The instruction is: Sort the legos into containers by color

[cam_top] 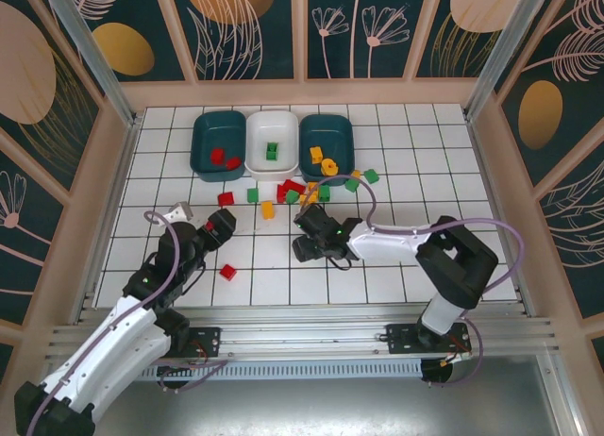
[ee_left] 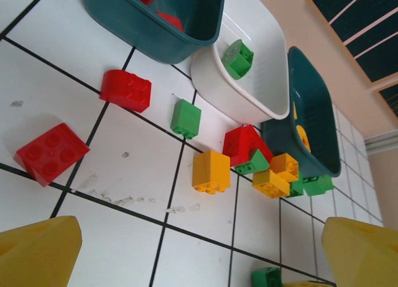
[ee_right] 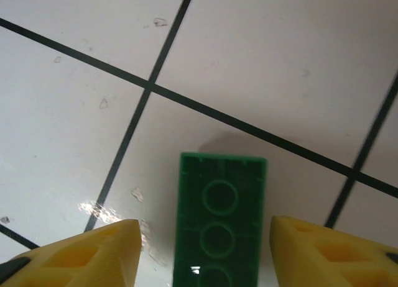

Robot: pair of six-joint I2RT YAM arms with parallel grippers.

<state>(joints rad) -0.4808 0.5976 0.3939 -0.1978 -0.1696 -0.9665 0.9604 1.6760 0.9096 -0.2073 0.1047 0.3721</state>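
R pincer [ee_right: 202,230] is released, its yellow fingers [ee_right: 93,250] astride a green brick [ee_right: 219,218] at the bottom centre of the wrist view. The brick lies hollow side up, flat on the counter [ee_right: 261,69]. It sits off-centre: almost against the right-of-frame finger, w/ a clear gap on the left-of-frame side. Neither finger presses it yet.

Step in hand, I'd say: pinch this green one for the white tub [cam_top: 259,134] at top centre of the overhead view, which already holds a green brick. Red ones sit in the left teal tub [cam_top: 202,139], yellow ones in the right teal tub [cam_top: 342,134].

To do it well:
- Close slowly so the brick slides to the middle instead of twisting.
- Grip across the short width, on the long side walls.
- Stay low enough that the tips catch plastic, not just the rim.
- Lift straight up before travelling.

Room: in the overhead view the R pincer [cam_top: 310,243] is at mid-frame, w/ bare tiles around it. The way up-frame to the tubs crosses a loose pile of bricks [cam_top: 294,191], so carry high over it. L pincer [cam_top: 200,219] is released, w/ nothing between its fingers, and is well apart to the left. The tubs touch side by side near the back wall, so drop at the white tub's centre, not over a shared rim.
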